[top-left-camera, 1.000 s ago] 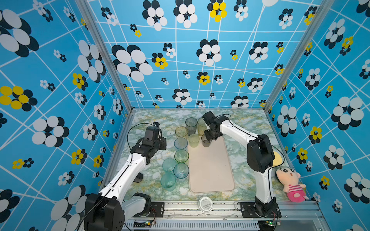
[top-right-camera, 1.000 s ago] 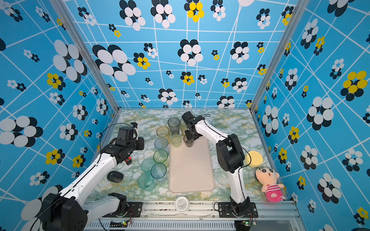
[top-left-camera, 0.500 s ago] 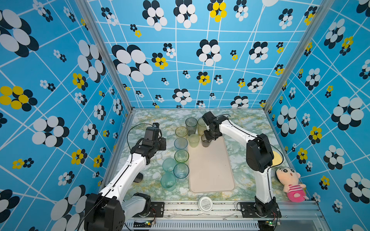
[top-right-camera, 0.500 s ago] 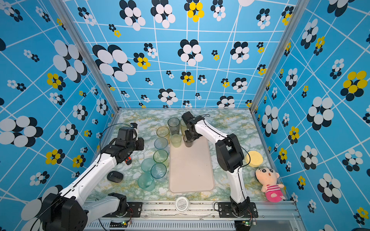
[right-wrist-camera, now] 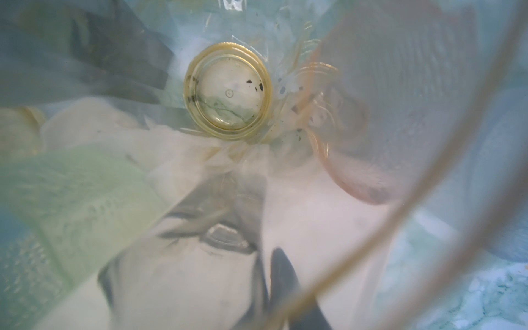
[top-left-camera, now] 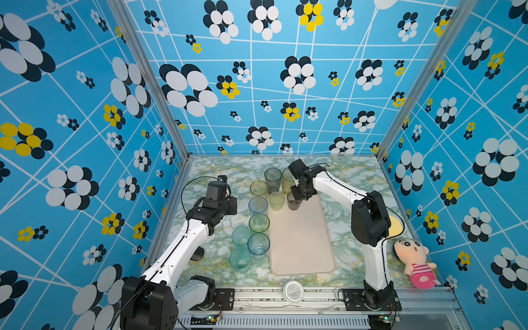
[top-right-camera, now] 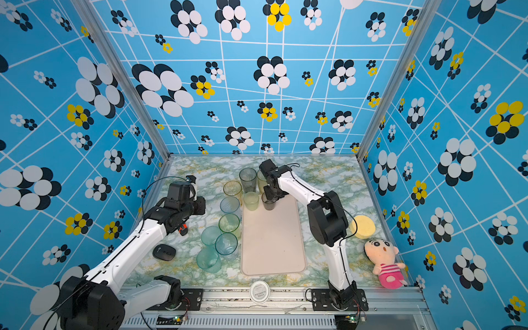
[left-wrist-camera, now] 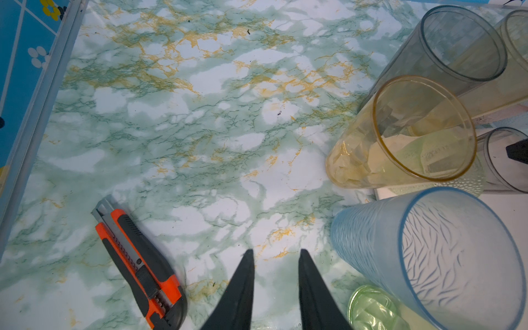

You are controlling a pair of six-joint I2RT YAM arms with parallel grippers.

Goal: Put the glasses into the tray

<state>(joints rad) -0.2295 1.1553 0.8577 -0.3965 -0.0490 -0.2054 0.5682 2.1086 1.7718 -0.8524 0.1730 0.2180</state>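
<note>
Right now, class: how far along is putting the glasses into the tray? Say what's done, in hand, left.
Done: a pale green tumbler stands at the tray's far end. In hand: the right gripper is at a smoky tumbler beside it, on the tray. Left: at least eight glasses off the tray; the open left gripper holds nothing.

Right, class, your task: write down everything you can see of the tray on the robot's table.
The tray is a large, flat, pale cream-pink rectangle, seemingly plastic, with rounded corners and a low rim. It lies flat on the marbled table between the arms, mostly bare. At its far end stand a yellow-green tumbler and a smoky grey tumbler, with the right gripper at the grey one's rim. Other tumblers stand beside its left edge.
</note>
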